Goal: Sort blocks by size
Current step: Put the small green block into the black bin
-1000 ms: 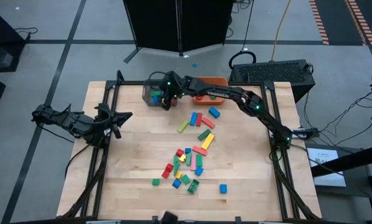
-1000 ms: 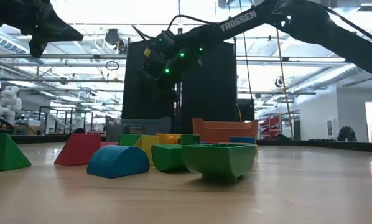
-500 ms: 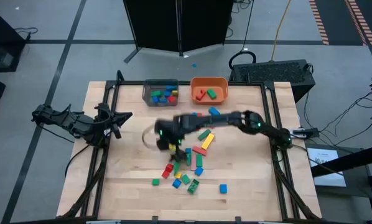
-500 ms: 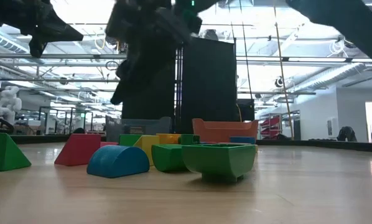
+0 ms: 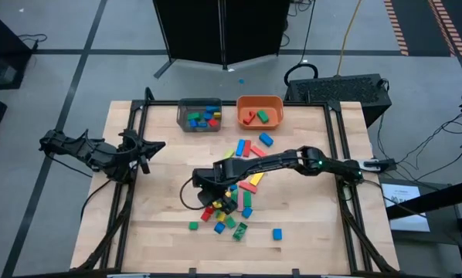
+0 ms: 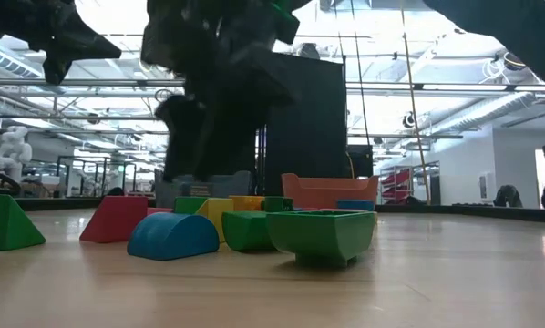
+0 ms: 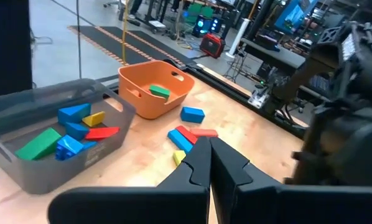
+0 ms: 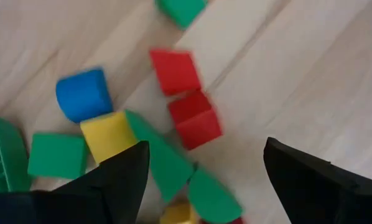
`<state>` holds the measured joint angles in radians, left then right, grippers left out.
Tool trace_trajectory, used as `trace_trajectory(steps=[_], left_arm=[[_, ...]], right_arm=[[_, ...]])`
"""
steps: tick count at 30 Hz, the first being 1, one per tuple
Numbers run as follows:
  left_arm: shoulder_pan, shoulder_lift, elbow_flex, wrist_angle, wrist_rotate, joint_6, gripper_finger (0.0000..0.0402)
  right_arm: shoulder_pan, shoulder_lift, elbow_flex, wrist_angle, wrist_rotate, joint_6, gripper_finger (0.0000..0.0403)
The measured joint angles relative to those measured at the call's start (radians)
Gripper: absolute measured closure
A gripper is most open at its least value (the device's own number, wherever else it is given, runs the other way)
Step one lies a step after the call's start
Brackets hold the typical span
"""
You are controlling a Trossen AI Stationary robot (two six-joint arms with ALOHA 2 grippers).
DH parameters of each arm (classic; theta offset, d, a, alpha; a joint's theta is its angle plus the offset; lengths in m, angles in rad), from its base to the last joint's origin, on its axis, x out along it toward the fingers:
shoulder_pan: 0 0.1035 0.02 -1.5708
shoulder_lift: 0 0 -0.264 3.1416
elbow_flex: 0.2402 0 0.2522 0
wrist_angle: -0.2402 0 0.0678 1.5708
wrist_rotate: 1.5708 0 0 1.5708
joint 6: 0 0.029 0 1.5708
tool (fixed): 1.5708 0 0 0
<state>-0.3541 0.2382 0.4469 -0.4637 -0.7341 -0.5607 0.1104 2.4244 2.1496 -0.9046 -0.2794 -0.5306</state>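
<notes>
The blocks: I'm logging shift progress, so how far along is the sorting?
Partly done. Several small coloured blocks lie in the grey plastic bin, and a few in the orange plastic bin. The right gripper is open and empty above the pile of loose coloured blocks at mid-table, probably for the next pick. The left gripper waits shut at the table's left edge. Most blocks remain unsorted.

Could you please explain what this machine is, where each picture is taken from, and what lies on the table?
It is a robot with two dark arms at a wooden table. One picture looks straight down, one level across the tabletop, and one from each wrist. Loose coloured blocks lie mid-table; a grey bin and an orange bin at the far edge already hold some. The right hand hovers open over the pile, holding nothing. The left hand waits shut at the table's left edge, empty.
</notes>
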Motion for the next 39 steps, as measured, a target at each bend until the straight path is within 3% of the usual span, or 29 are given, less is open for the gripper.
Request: trace_trajectory(steps=[10, 15, 19, 25, 26, 39], left_arm=[[0.000, 0.000, 0.000, -0.003, 0.025, -0.011, 0.0401], [0.000, 0.001, 0.000, -0.001, 0.025, -0.011, 0.0401], [0.000, 0.002, 0.000, -0.001, 0.025, -0.011, 0.0402], [0.000, 0.003, 0.000, -0.002, 0.024, -0.010, 0.0402], [0.000, 0.003, 0.000, -0.002, 0.024, -0.010, 0.0402], [0.000, 0.003, 0.000, -0.002, 0.023, -0.010, 0.0401]], right_arm=[[0.012, 0.052, -0.001, -0.025, -0.001, -0.001, 0.0099], [0.015, 0.079, -0.001, 0.012, 0.088, 0.020, 0.0125], [0.015, 0.080, 0.000, 0.011, 0.093, 0.025, 0.0181], [0.011, 0.082, 0.000, 0.035, 0.096, 0.054, 0.0315], [0.007, 0.082, 0.000, 0.038, 0.095, 0.062, 0.0323], [-0.059, 0.054, 0.001, 0.074, 0.110, 0.179, 0.0322]])
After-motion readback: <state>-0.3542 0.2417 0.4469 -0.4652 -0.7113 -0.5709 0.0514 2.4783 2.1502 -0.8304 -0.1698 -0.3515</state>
